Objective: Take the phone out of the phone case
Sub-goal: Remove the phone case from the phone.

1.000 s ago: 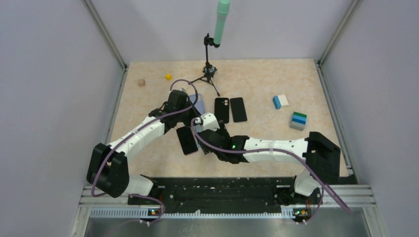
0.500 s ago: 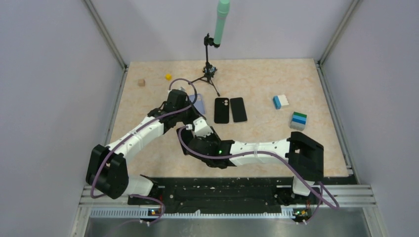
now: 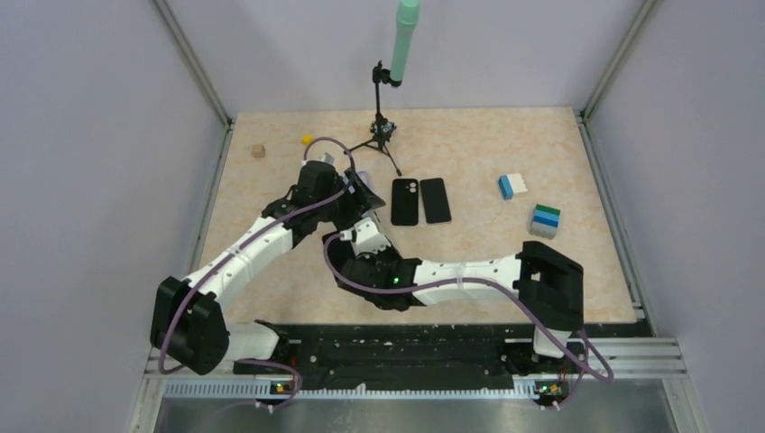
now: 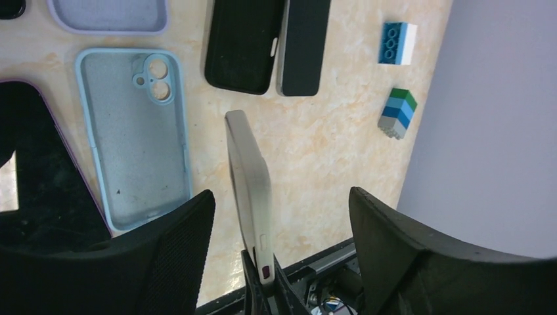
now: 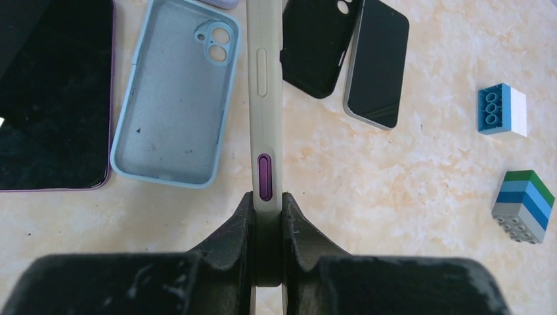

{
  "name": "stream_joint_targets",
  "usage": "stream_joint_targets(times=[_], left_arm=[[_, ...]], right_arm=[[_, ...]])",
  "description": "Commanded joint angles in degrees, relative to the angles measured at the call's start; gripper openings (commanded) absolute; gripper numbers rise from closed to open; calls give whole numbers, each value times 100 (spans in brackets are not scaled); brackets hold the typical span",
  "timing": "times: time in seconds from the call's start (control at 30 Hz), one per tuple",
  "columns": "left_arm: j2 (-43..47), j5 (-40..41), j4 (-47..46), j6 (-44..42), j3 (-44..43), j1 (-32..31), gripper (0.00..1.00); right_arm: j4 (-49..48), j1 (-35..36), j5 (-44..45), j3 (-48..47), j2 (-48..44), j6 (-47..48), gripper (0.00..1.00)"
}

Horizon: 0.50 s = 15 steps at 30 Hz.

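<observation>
The right jaws are clenching one end of the beige-cased phone (image 5: 265, 98), holding it edge-on above the bench (image 5: 407, 177), while the left jaws are standing wide apart on either side of it without touching, and a light-blue case (image 4: 134, 144) is lying flat below.

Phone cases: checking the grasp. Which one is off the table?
The cream one, held edge-up in the right pincer; the light blue case and black case lie flat.
</observation>
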<state>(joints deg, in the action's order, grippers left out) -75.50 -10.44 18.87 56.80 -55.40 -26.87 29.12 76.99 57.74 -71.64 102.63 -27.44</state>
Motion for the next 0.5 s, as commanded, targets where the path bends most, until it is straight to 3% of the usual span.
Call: stream_joint_targets(times=[0.0, 0.3, 0.47], left_arm=[[373, 124, -428, 7, -24, 133, 77], [755, 880, -220, -348, 65, 613, 82], [874, 915, -55, -436, 163, 915, 82]], right_arm=[[-368, -8, 311, 223, -567, -121, 0], [-1029, -361, -570, 1037, -1374, -233, 0], [-1343, -697, -1260, 1363, -1870, -396, 0]])
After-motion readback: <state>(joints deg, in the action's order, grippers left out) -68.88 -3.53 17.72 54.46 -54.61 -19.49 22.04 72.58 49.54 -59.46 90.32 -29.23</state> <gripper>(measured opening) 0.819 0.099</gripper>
